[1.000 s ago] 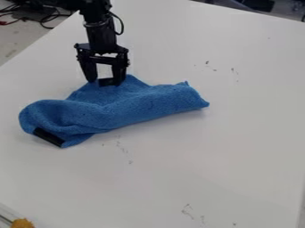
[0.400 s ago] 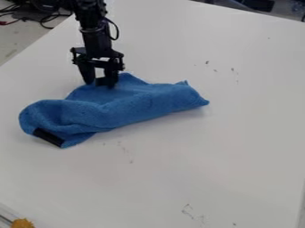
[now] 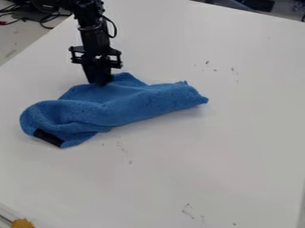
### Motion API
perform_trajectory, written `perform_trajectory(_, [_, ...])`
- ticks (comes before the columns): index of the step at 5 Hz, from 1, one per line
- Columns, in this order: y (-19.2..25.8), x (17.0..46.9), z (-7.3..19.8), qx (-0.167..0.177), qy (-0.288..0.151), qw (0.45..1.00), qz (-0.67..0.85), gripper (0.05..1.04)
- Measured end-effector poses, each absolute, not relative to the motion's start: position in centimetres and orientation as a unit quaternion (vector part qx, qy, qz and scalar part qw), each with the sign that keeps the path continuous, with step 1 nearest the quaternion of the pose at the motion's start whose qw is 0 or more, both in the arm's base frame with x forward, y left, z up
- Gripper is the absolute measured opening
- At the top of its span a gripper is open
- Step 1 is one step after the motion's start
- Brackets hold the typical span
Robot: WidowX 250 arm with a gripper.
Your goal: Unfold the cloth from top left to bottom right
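The cloth (image 3: 132, 103) is mottled blue with a black strip (image 3: 48, 137) near one corner, the tabletop (image 3: 179, 151) pale greyish white with scattered dark marks (image 3: 188, 211), and the gripper (image 3: 100, 83) plain black.

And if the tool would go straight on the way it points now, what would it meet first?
The tool points down, so first the blue cloth, near its upper edge, then probably the white table under it; how deep the tips sit is unclear.
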State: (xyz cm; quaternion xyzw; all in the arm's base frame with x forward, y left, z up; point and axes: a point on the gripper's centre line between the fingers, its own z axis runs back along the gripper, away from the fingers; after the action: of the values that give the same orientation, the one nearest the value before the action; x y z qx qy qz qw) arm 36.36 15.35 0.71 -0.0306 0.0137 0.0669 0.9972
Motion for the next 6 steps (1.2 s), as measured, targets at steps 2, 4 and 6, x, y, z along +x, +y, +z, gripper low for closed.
perform_trajectory(2, [15.6, 36.7, 2.0, -0.029, 0.024, 0.997, 0.060, 0.079])
perform_trajectory(4, [14.1, 37.0, 8.3, -0.006, -0.020, 0.998, 0.067, 0.072])
perform_trajectory(6, [8.9, 34.4, 13.2, -0.018, -0.042, 0.994, 0.095, 0.072])
